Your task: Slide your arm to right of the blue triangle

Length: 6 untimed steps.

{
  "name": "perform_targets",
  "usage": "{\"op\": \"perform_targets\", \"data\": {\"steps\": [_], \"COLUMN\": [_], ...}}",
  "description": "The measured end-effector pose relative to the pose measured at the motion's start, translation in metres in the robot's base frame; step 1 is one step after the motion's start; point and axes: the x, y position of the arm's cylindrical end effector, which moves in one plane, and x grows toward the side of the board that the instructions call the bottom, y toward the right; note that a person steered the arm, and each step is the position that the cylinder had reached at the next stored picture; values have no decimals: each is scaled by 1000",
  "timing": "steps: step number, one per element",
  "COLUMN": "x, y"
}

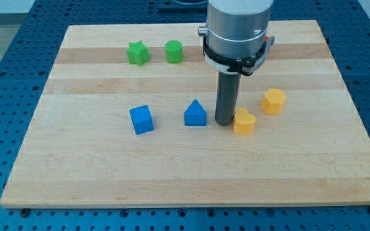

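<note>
The blue triangle (195, 113) lies near the middle of the wooden board (191, 173). My tip (223, 122) stands on the board just to the view's right of the blue triangle, with a small gap between them. A yellow block (244, 121) sits right next to the tip on its right side, touching or nearly touching it. The arm's grey body hangs above, at the view's top.
A blue cube (141, 119) lies left of the triangle. A second yellow block (273, 101) lies further right. A green star (137, 53) and a green cylinder (173, 51) lie near the board's top edge.
</note>
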Motion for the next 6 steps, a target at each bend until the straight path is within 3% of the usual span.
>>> {"op": "perform_targets", "data": {"steps": [3, 4, 6], "x": [59, 62, -11], "y": [0, 0, 0]}}
